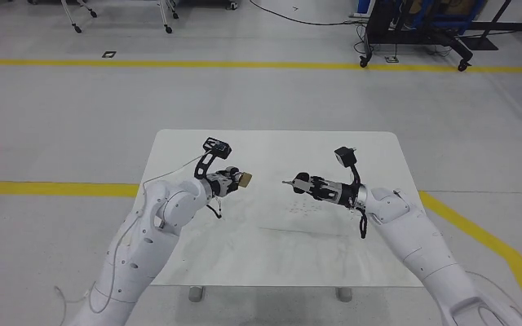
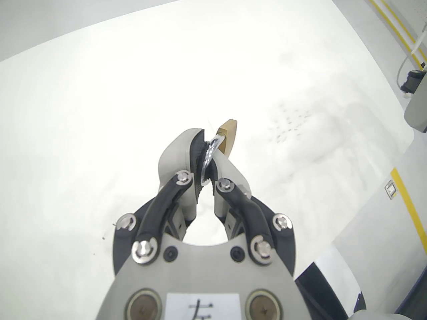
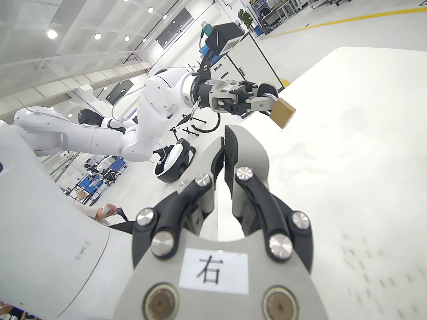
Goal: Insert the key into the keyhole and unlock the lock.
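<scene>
Left gripper (image 2: 208, 150) pinches the brass padlock (image 2: 230, 136) by its shackle (image 2: 213, 144), body jutting beyond the jaws; right gripper (image 3: 226, 141), well apart, is pressed together on what seems the key (image 1: 287, 182); alignment stage; next, steer the tip to the keyhole.

- Lock (image 2: 229, 136): you see its brass body whole, beyond the jaws. The shackle is largely buried between the left gripper's (image 2: 207, 154) pads.
- Keyhole: you cannot tell which face of the lock bears it.
- Key (image 1: 286, 182): a thin sliver at the right gripper's (image 1: 297, 183) tip, too small for you to read its shape.
- Table (image 2: 100, 101): cut off by the left wrist view's edges.
</scene>
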Available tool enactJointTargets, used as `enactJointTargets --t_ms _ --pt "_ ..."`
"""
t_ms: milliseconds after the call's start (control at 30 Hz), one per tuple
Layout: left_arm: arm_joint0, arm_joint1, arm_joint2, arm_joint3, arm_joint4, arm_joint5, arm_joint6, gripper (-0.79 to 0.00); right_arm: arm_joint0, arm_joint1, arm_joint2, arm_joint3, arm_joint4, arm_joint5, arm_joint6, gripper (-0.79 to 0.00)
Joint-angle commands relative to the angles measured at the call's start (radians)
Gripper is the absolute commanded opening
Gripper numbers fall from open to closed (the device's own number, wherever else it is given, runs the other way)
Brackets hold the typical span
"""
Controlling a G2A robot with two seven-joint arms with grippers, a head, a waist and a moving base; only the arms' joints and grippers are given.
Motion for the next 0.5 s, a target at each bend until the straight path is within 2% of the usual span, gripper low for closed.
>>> enactJointTargets --t_ms 0,133,300,400,467 --pt "-0.001 0.000 0.001 0.001 0.001 0.001 -0.001 -0.785 0.000 0.000 0.000 0.000 0.000 0.000 0.000 -0.785" --pt "0.012 -0.004 0.005 0.006 -0.051 0.004 0.013 -0.785 0.000 0.000 0.000 0.000 0.000 0.000 0.000 -0.785" --pt "-0.013 -0.025 0.012 0.117 -0.406 -0.023 -0.045 -0.785 -0.022 -0.014 -0.009 -0.052 -0.011 0.020 -0.111 -0.785" --pt "-0.042 -0.040 0.007 0.212 -0.658 -0.047 -0.097 -0.785 -0.025 -0.028 -0.020 -0.054 -0.008 0.006 -0.197 -0.785" --pt "-0.071 -0.048 0.015 0.279 -0.763 -0.069 -0.133 -0.785 -0.023 -0.038 -0.031 -0.055 -0.007 0.000 -0.239 -0.785"
